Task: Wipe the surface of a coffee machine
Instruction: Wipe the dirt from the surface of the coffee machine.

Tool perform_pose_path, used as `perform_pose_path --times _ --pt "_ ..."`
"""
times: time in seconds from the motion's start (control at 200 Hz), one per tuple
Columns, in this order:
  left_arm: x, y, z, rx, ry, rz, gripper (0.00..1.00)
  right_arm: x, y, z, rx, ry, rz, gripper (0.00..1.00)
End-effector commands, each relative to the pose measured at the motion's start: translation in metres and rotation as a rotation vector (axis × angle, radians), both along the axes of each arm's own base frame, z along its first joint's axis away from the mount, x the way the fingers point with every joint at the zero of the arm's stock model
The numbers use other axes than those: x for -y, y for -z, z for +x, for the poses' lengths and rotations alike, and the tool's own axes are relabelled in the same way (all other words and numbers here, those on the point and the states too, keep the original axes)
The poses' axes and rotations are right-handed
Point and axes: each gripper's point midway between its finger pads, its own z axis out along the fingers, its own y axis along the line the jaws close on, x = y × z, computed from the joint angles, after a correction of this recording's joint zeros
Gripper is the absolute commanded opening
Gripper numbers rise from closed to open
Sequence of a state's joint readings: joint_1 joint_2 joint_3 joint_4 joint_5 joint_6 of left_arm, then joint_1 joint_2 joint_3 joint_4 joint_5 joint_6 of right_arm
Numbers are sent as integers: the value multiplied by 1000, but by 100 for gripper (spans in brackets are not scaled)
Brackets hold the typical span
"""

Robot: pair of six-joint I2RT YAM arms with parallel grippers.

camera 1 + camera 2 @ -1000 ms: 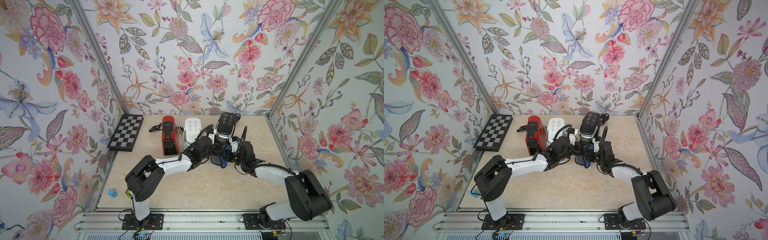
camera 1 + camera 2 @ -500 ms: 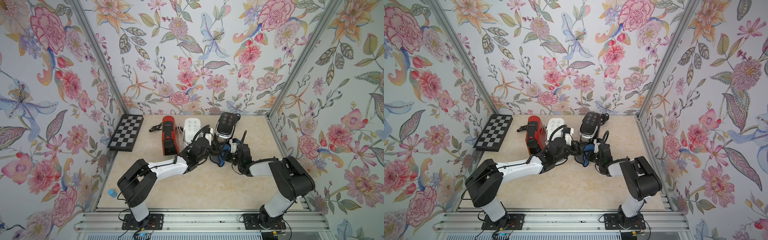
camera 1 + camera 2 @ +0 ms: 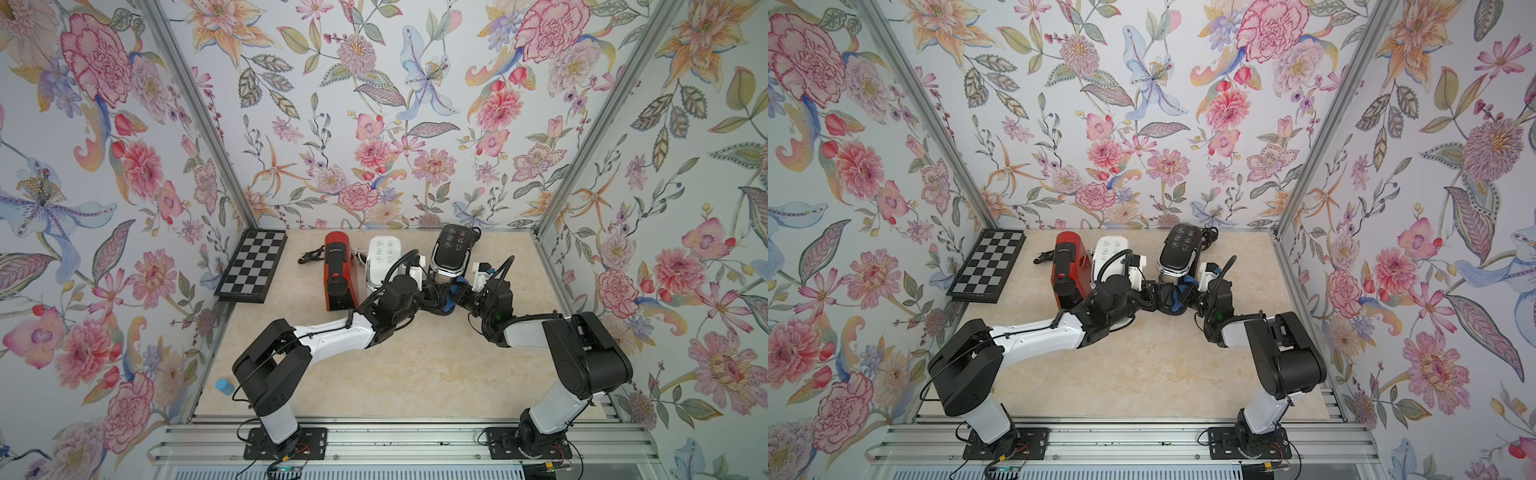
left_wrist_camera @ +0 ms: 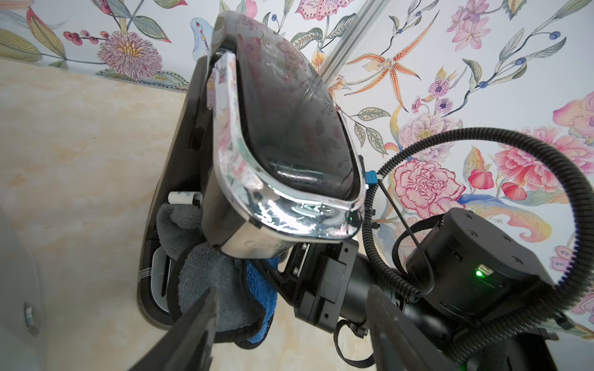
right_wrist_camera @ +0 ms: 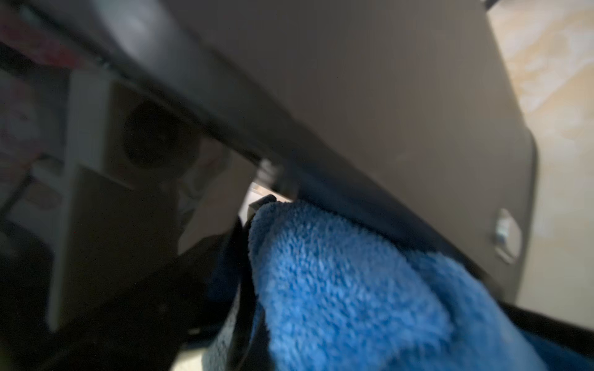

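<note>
Glossy black coffee machine with a chrome rim (image 3: 452, 253) sits around 1 o'clock on the beige marbled tabletop (image 3: 415, 374). There's a white plastic coffee machine (image 3: 382, 259) just at its 9 o'clock. The right gripper (image 3: 456, 294) is pinched tight on a fluffy blue-and-grey microfibre cloth (image 4: 221, 282), tucked under the black machine's overhanging head. The left gripper (image 4: 292, 290) is near its 7 o'clock side, fingers spread, holding nothing.

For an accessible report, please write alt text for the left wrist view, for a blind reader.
A black coffee machine with a chrome rim fills the view, a grey-and-blue cloth bunched at its base. The right arm reaches to the cloth; the left gripper stands open in the foreground.
</note>
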State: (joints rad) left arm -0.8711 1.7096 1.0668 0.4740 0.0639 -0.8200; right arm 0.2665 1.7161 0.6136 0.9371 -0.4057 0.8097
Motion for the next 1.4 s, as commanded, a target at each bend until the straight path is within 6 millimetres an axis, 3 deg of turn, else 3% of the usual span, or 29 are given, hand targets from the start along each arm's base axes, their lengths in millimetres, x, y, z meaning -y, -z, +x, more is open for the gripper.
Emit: perform_pose_path --times 0.0,0.325,0.46,0.705,0.856,1.101,1.176,1.266,1.396 --pt "-11 -9 1 24 -43 -14 73 -4 -44 5 154 -38 138 2" --pt "-9 -5 0 16 -36 -15 73 31 -59 -11 248 25 145 2" --pt "-7 -3 0 12 -30 -15 73 45 -70 -1 267 51 119 2" --pt "-9 -3 -1 11 -32 -12 73 45 -92 19 305 47 101 2" --pt "-12 -4 -1 11 -39 -6 73 57 -102 28 323 74 86 2" --pt "-12 -2 -1 8 -41 -2 73 87 -85 22 274 133 47 2" --pt "-12 0 -1 7 -41 2 73 99 -87 18 282 155 39 2" --pt "-15 0 0 6 -46 2 73 107 -102 12 299 170 22 2" --pt "-21 4 3 1 -63 2 73 84 -134 2 324 113 -135 2"
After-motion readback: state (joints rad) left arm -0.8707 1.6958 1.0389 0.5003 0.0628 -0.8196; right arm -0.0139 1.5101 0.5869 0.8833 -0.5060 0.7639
